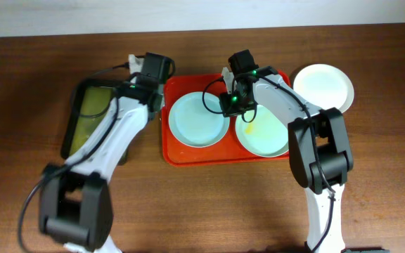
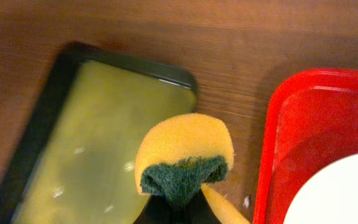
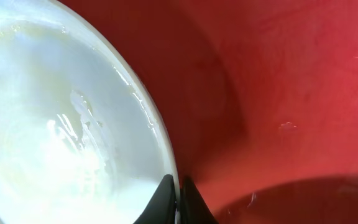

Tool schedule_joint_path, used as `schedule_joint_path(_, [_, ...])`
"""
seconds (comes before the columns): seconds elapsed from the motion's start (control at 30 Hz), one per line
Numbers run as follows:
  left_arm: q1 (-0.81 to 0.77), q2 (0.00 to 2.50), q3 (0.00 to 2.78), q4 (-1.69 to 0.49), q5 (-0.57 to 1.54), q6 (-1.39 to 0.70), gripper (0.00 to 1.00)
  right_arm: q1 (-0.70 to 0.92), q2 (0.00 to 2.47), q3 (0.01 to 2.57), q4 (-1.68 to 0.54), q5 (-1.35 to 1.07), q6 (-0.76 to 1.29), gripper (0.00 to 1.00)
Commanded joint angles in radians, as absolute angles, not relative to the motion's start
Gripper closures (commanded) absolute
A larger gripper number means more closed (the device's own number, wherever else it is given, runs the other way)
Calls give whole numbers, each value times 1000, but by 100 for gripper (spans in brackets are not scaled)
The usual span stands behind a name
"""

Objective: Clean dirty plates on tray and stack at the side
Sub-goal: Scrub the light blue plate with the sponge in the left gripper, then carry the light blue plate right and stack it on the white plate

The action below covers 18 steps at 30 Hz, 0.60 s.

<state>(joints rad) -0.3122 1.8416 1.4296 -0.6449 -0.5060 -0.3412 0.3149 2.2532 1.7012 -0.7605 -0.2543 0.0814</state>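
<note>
The red tray (image 1: 188, 156) holds two pale mint-green plates. The left plate (image 1: 197, 119) looks clean and wet. The right plate (image 1: 264, 137) has a yellow smear. A cream-white plate (image 1: 323, 86) lies on the table, right of the tray. My right gripper (image 1: 232, 105) sits between the two tray plates. In the right wrist view it (image 3: 178, 200) is shut on a pale plate's rim (image 3: 157, 134), apparently the left plate. My left gripper (image 1: 148, 88) is shut on a yellow-and-green sponge (image 2: 185, 152), which hangs above the gap between the dark tray and the red tray (image 2: 291, 124).
A dark tray (image 1: 90, 116) with yellowish-green liquid (image 2: 92, 143) lies left of the red tray. Brown wooden table (image 1: 20, 84) surrounds everything. The pale wall edge runs along the back.
</note>
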Motion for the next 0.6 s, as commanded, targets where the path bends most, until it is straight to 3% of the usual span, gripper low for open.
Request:
schedule_joint_path(0.0, [-257,1676,1422,-750,-531,-462,100,302,2186,1741,-781,-171,76,96])
schedule_joint_path(0.1, [-75,1621,1422,-904,-440,-467,100,362,2045,1802,-816,73,-20,96])
schedule_joint_path(0.17, [41,1621,1414,-949,-380,-467,100,496,1939,1805,-803,511,-172,96])
schedule_joint_path(0.3, [108,1621,1407,-952,-325,-467,100,687,1908,1805,-691,1004,-496,96])
schedule_joint_path(0.43, [108,1622,1407,-960,-324,-467,100,824,1908,1805,-472,1278,-855,96])
schedule_joint_path(0.57, [108,1622,1407,-961,-324,-467,100,886,1908,1805,-286,1298,-1070,96])
